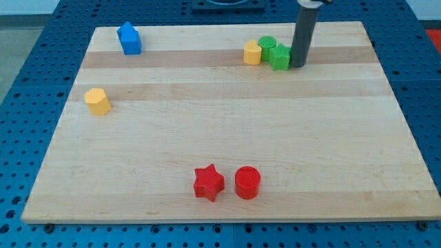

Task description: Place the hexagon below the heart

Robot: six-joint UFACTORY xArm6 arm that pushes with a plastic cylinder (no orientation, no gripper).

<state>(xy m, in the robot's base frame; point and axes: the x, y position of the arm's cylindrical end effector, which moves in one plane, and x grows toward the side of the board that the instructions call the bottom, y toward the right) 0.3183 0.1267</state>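
Note:
A yellow block that looks like a hexagon [98,101] sits alone near the board's left edge. A second yellow block, possibly the heart [252,52], sits at the view's top, right of centre. It touches a round green block [267,45], which touches a green star-shaped block. My tip [298,65] stands right beside that green block, on its right, far from the yellow hexagon.
A blue block [129,38] sits at the top left. A red star [208,182] and a red cylinder [247,182] sit side by side near the bottom edge. The wooden board [227,124] rests on a blue perforated table.

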